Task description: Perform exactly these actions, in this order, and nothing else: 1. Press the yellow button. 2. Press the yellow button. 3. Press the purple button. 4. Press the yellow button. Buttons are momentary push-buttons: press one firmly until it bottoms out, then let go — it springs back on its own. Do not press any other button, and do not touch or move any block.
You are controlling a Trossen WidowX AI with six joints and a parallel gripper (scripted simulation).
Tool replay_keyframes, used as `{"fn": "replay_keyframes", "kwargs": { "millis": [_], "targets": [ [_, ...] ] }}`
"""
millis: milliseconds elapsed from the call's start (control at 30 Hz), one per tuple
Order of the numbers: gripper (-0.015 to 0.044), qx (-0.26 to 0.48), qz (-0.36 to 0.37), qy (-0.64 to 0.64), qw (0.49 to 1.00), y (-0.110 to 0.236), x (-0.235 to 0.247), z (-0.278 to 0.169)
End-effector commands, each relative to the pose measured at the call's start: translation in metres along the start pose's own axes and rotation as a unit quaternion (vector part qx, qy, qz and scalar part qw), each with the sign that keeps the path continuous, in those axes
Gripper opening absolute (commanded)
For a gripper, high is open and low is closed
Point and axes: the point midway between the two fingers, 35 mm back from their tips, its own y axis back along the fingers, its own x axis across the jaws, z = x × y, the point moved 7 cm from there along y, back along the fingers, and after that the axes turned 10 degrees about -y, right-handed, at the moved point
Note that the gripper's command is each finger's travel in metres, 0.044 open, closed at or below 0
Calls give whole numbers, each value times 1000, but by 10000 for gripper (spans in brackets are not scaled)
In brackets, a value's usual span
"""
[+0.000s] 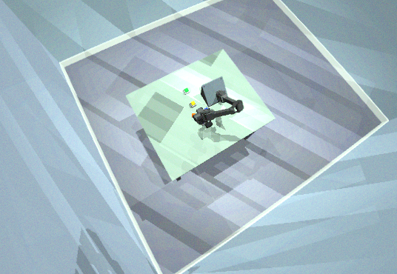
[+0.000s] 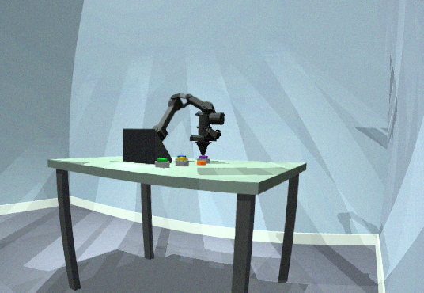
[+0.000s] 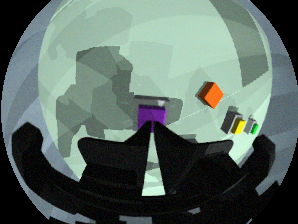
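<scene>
The purple button (image 2: 203,157) (image 3: 152,113) sits on the pale green table (image 2: 237,178) (image 1: 222,72) (image 3: 166,30). My gripper (image 2: 202,152) (image 3: 152,124) (image 1: 200,117) is shut and empty. It points straight down, with its tips at the top of the purple button. I cannot tell whether the button is pressed in. In the top view the arm hides the purple button. The yellow button (image 1: 192,104) (image 2: 182,160) (image 3: 237,125) stands off to one side, apart from the gripper.
A green button (image 1: 187,90) (image 2: 162,160) (image 3: 253,127) lies beyond the yellow one. An orange block (image 1: 193,114) (image 2: 201,163) (image 3: 213,94) lies close beside the purple button. A blue button (image 1: 206,107) shows near the arm. The arm's grey base box (image 1: 212,91) (image 2: 138,145) stands on the table.
</scene>
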Motion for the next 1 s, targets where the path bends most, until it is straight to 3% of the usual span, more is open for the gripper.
{"fn": "replay_keyframes", "kwargs": {
  "millis": [0, 167, 333, 533, 967],
  "targets": [
    [20, -4, 2, 1, 1000, 23, 0, 1],
    [20, -4, 1, 0, 1000, 31, 0, 2],
    [20, -4, 1, 0, 1000, 82, -1, 1],
    [20, -4, -2, -4, 1000, 85, -7, 4],
    [20, -4, -7, -5, 1000, 86, -184, 26]
  ]
}}
